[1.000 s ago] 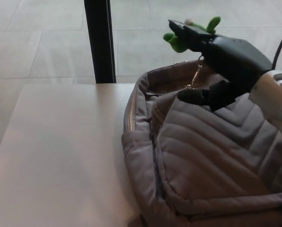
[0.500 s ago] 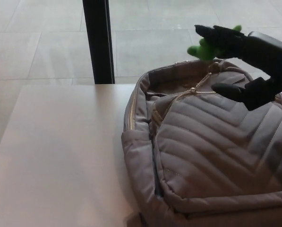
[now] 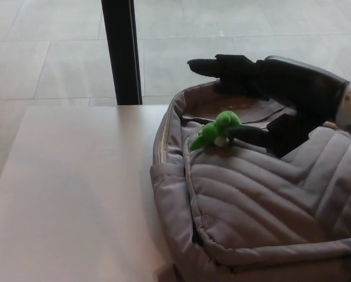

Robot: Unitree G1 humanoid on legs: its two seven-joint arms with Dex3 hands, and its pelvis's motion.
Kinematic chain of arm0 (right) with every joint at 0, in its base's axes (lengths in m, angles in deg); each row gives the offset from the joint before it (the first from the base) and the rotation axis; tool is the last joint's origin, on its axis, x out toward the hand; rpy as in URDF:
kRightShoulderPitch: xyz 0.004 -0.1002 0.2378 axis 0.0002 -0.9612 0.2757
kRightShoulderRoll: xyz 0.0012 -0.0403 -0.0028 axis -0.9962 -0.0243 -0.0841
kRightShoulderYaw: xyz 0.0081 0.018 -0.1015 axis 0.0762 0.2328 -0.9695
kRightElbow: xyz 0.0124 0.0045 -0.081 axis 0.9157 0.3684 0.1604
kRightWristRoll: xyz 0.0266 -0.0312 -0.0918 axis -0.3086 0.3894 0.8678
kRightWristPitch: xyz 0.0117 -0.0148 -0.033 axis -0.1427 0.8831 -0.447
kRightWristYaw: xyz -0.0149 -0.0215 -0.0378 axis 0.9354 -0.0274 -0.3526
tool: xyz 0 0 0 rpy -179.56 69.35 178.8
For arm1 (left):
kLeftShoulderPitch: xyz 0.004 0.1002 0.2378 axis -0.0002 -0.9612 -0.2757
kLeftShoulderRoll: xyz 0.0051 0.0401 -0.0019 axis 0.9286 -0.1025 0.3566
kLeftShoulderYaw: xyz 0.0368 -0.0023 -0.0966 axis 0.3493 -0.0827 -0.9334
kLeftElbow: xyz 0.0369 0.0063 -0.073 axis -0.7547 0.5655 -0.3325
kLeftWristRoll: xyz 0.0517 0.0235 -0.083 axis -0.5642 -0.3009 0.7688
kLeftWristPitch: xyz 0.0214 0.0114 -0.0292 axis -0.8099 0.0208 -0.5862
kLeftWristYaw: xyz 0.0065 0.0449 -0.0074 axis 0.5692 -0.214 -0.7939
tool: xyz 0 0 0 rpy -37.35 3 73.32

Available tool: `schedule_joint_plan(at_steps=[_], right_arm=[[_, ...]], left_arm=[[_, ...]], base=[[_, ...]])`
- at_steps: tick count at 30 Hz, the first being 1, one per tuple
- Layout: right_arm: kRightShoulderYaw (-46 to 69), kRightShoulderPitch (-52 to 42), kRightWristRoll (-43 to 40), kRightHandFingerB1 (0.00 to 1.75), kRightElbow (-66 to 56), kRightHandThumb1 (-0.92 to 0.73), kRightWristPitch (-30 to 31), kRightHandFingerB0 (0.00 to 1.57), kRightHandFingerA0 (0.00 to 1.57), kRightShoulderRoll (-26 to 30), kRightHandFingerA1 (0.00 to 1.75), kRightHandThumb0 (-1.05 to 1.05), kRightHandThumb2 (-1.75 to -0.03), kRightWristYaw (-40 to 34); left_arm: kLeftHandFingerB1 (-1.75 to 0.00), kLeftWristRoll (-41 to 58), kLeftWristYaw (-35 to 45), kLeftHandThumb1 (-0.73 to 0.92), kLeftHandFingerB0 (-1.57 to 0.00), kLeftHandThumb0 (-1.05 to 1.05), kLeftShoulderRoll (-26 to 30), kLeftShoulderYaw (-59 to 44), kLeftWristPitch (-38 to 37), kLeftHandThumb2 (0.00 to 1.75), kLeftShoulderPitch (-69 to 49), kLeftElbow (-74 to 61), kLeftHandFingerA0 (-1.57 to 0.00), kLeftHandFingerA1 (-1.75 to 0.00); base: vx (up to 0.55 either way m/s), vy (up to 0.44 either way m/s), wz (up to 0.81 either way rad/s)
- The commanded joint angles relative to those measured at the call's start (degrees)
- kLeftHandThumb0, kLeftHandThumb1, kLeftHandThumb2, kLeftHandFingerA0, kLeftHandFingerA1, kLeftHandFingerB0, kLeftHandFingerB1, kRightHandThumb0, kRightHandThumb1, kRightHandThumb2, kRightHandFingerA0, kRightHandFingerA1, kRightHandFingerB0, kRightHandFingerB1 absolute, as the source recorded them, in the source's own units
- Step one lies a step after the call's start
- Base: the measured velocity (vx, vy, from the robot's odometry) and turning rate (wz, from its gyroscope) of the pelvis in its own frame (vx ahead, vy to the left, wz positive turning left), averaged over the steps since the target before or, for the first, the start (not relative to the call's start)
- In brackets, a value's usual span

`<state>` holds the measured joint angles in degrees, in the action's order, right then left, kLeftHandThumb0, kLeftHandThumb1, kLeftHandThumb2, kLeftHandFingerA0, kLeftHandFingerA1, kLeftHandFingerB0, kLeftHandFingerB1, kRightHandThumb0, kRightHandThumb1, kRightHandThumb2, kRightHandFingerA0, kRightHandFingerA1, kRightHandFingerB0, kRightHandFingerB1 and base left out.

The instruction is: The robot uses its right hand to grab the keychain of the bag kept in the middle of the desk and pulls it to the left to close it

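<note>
At far left, pale tabletop (image 3: 69, 188), running back to a grey tiled floor (image 3: 46, 53) beyond its far edge. Next, black post (image 3: 121, 50) upright on that floor, past the tabletop's far edge. Right of that, grey quilted bag (image 3: 251, 205) lying on the tabletop's right part, brown inside showing along the far rim. On the bag's upper left, by the zip line, green keychain (image 3: 216, 130) resting on the fabric. Farthest right, right robot hand (image 3: 281, 88) over the bag: 2 fingers (image 3: 213, 63) stretched leftward above the opening, thumb (image 3: 254, 135) lower, tip just beside the keychain, spread wide from the fingers, gripping nothing.
</note>
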<state>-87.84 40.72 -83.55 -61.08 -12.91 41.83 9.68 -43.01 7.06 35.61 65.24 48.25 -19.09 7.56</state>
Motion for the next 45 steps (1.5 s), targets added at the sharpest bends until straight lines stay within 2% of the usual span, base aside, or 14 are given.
schedule_joint_plan(at_steps=[1,14,15,17,18,23,24,26,32,33,38,39,40,45], right_arm=[[4.16,1.81,-7.23,0.21,-2.17,-0.75,10.72,0.08,0.35,1.44,0.45,-0.66,-0.63,6.62],[38.34,-9.30,-8.34,0.27,12.47,-0.60,-1.11,0.00,0.05,24.23,0.45,-0.78,-0.99,7.79],[41.68,-11.67,-7.97,0.21,14.33,-0.77,-2.59,0.09,0.12,24.91,0.33,-0.79,-0.64,6.69],[49.00,-16.81,-7.87,0.30,15.82,-0.60,-3.29,0.00,0.05,24.88,0.45,-0.82,-1.01,4.63],[52.86,-20.08,-7.58,0.31,17.20,-0.61,-4.26,0.00,0.13,24.79,0.49,-0.81,-1.01,3.82],[68.13,-37.36,-4.85,0.27,23.00,-0.61,-12.68,0.00,0.04,21.86,0.48,-0.90,-1.02,-0.45],[72.45,-42.19,-4.73,0.50,26.36,-0.31,-15.18,0.00,0.00,20.15,0.51,-0.40,-0.97,-3.11],[76.55,-45.26,-6.31,0.32,30.01,-0.70,-15.50,0.15,0.14,18.39,0.45,-0.89,-0.62,-5.71],[82.97,-55.12,-10.24,0.37,44.81,-0.55,-23.11,0.03,0.02,14.35,0.55,-0.79,-0.98,-14.52],[82.99,-55.53,-10.28,0.51,45.35,-0.41,-23.09,0.00,0.02,13.60,0.54,-0.39,-1.02,-15.90],[84.21,-52.62,-15.37,0.30,54.26,-0.54,-23.71,0.03,0.00,10.64,0.39,-0.72,-0.94,-19.70],[84.45,-51.65,-16.22,0.21,55.46,-0.58,-23.58,0.00,0.00,9.25,0.33,-0.72,-0.96,-20.87],[85.40,-50.90,-17.67,0.19,56.45,-0.58,-23.66,0.00,0.00,7.84,0.30,-0.74,-0.95,-21.09],[84.64,-52.44,-17.06,0.31,60.87,-0.53,-26.15,0.02,0.01,1.29,0.41,-0.66,-0.92,-24.26]], left_arm=[[-0.94,-1.01,0.89,0.53,-0.82,-0.71,2.10,-0.01,0.43,0.66,-0.30,0.84,-0.89,-1.04],[-0.90,-0.94,-0.53,0.56,-0.84,-0.70,0.22,-0.04,-2.90,0.65,-3.53,1.60,-0.87,-1.01],[-0.87,-0.89,-0.41,0.58,-0.85,-0.72,0.03,-0.11,-3.08,0.63,-3.69,2.09,-0.86,-1.00],[-0.88,-0.07,0.20,0.41,-0.84,-0.69,-0.35,-0.77,-2.46,0.97,-3.98,2.06,-0.83,-0.96],[-0.88,-0.80,-0.22,0.57,-0.84,-0.72,0.03,-0.14,-3.43,0.64,-4.55,1.77,-0.86,-1.00],[-0.95,1.12,0.14,0.57,-0.79,-0.71,-0.22,-1.88,-3.65,0.65,-6.95,1.02,-0.86,-1.05],[-0.98,2.77,0.65,0.56,-0.77,-0.72,-0.38,-3.47,-3.42,0.66,-7.14,1.02,-0.87,-1.07],[-1.02,4.24,0.50,0.55,-0.74,-0.71,-0.87,-5.03,-2.46,0.67,-7.16,1.21,-0.87,-1.09],[-1.10,8.25,2.00,0.60,-0.61,-0.75,-1.04,-9.99,-1.30,0.68,-6.70,1.97,-0.76,-1.23],[-1.08,9.60,2.05,0.53,-0.70,-0.73,-1.24,-11.59,-0.23,0.72,-6.30,2.14,-0.88,-1.22],[-1.14,14.01,1.52,0.58,-0.65,-0.75,-2.18,-18.21,1.47,0.70,-4.73,3.68,-0.83,-1.27],[-1.03,14.37,0.76,0.44,-0.67,-0.80,-2.33,-19.21,1.97,1.01,-4.21,3.94,-0.83,-1.14],[-1.21,14.66,0.33,0.62,-0.54,-0.78,-2.48,-19.89,2.31,0.66,-3.97,3.98,-0.71,-1.35],[-1.26,18.91,3.39,0.61,-0.46,-0.80,-4.07,-26.25,5.16,0.61,-5.65,3.63,-0.56,-1.45]], base=[[0.00,0.000,0.00],[0.00,0.000,0.00],[0.00,0.000,0.00],[0.00,0.000,0.00],[0.00,0.000,0.00],[0.00,0.000,0.00],[0.00,0.000,0.00],[0.00,0.000,0.00],[0.00,0.000,0.00],[0.00,0.000,0.00],[0.00,0.000,0.00],[0.00,0.000,0.00],[0.00,0.000,0.00],[0.00,0.000,0.00]])
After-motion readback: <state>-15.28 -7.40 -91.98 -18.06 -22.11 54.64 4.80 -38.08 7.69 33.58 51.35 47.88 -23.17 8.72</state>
